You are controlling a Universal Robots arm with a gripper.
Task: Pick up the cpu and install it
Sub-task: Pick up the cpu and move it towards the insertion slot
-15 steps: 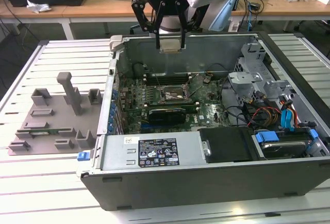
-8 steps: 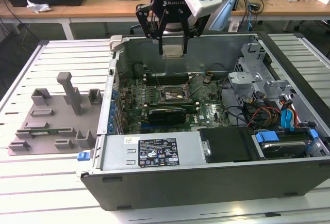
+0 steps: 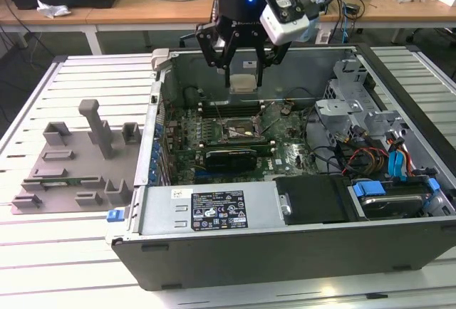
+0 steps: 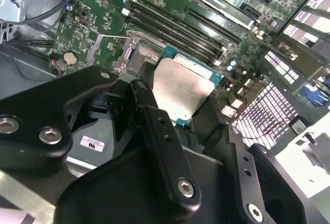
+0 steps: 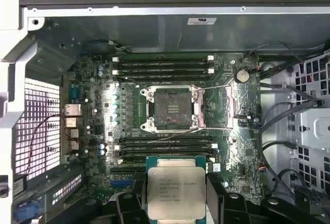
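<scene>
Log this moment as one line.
pincer: shut on cpu | cpu: held over board, not seated | socket: open, empty

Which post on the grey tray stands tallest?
The wide-headed post near the middle of the grey tray. It rises well above the low blocks around it.

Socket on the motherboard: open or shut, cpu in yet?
Open, empty: in the first wrist view the socket shows bare contacts, its cover frame swung aside. The cpu is held in the hand.
</scene>
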